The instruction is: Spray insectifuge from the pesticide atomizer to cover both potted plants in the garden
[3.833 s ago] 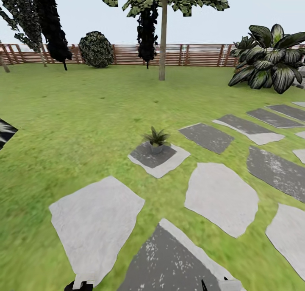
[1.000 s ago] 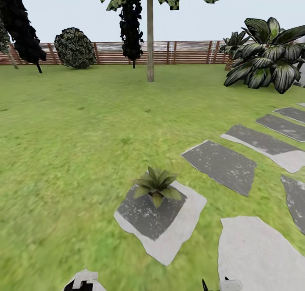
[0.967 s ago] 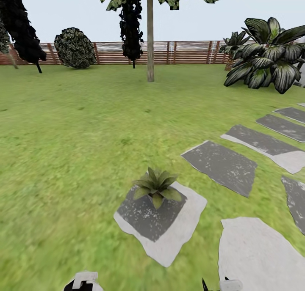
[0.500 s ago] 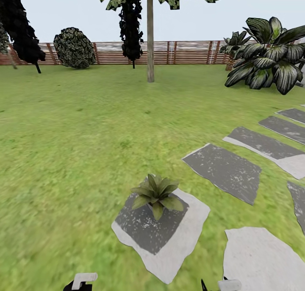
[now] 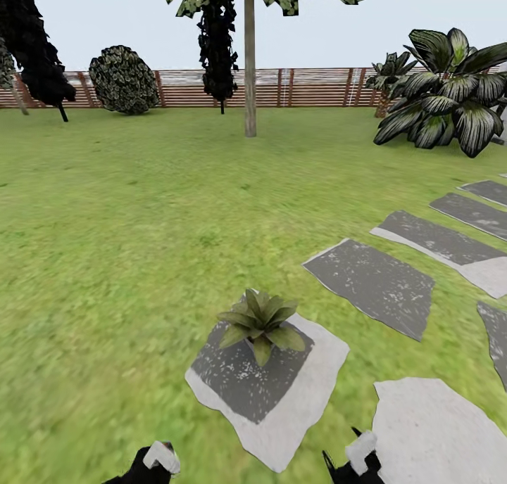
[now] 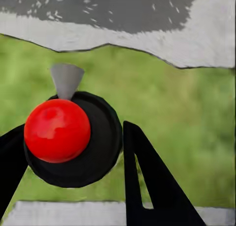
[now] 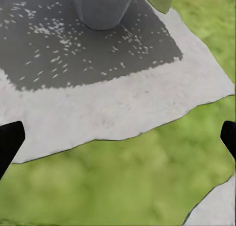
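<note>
potted plant (image 5: 261,321) on stepping stone (image 5: 289,406), straight ahead between both hands | left hand (image 6: 73,152) clamped on pesticide atomizer (image 6: 73,137), nozzle toward stone | right hand (image 7: 118,137) apart, unladen, nearer pot

It was a garden, out in the open under a pale sky: a wide green lawn (image 5: 141,209), flat grey stepping stones (image 5: 370,281) laid across it, and a brown slatted wooden fence (image 5: 310,86) closing off the far side. A slim tree trunk (image 5: 249,62) rose mid-lawn, a round dark bush (image 5: 123,79) sat by the fence, and a big striped-leaf palm (image 5: 443,93), probably planted in the ground, filled the right corner. One small potted plant (image 5: 261,320) stood on a stone.
</note>
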